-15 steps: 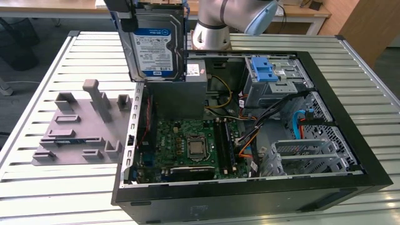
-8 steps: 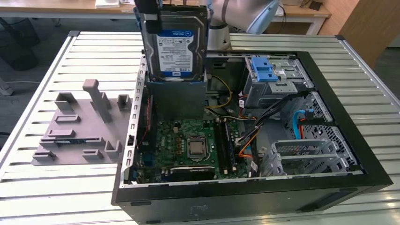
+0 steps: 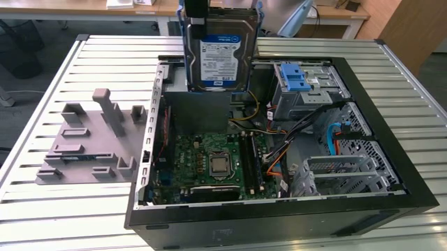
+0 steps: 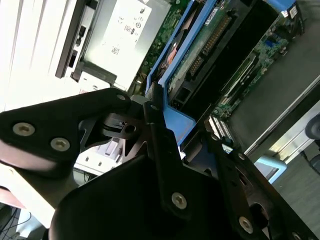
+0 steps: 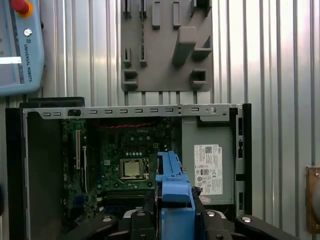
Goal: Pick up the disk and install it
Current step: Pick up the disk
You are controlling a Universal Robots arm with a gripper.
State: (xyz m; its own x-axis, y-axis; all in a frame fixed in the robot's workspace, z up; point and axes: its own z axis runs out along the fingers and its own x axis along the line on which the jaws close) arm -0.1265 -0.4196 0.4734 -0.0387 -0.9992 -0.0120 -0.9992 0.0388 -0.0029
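Observation:
The disk (image 3: pixel 220 49), a silver hard drive with a white-and-blue label in a blue caddy, hangs upright over the back part of the open computer case. My gripper (image 3: pixel 202 18) holds it by its upper end, shut on the caddy. In the second wrist view the black fingers (image 4: pixel 160 150) clamp the blue caddy frame, and the disk's (image 4: pixel 200 45) circuit-board side runs away from them. In the first wrist view the caddy of the disk (image 5: pixel 172 185) sticks out of the gripper (image 5: pixel 172 222) above the case's inside.
The case (image 3: pixel 363 94) lies open on a slatted metal table (image 3: pixel 56 219), with the motherboard (image 3: pixel 216 162), a blue latch bracket (image 3: pixel 293 78) on the drive bay and a grey power supply (image 5: pixel 210 160). A grey fixture plate (image 3: pixel 91 141) lies beside it. A teach pendant (image 5: pixel 17 45) rests nearby.

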